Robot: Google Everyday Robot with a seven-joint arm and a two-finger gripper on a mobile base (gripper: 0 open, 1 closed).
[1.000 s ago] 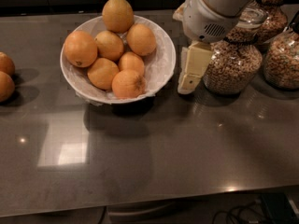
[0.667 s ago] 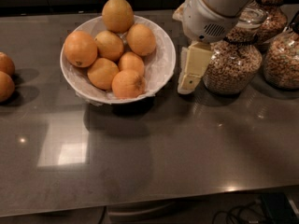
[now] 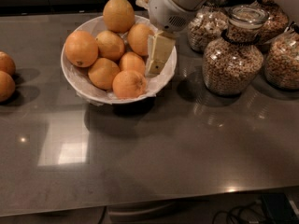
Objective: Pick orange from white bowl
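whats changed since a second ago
The gripper has moved left, from beside the white bowl to over its right rim, close to the oranges there. Nothing has been picked up: the orange and the rest of the pile sit as before. The two loose oranges at the left and the cereal jars have not moved.

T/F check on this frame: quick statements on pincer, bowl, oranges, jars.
1. The pincer is over the right side of the white bowl. True.
2. Two loose oranges lie on the table left of the bowl. True.
3. The orange lies on the table. False: it sits in the bowl, on its right side.
4. The glass jars stand left of the bowl. False: they stand to its right.
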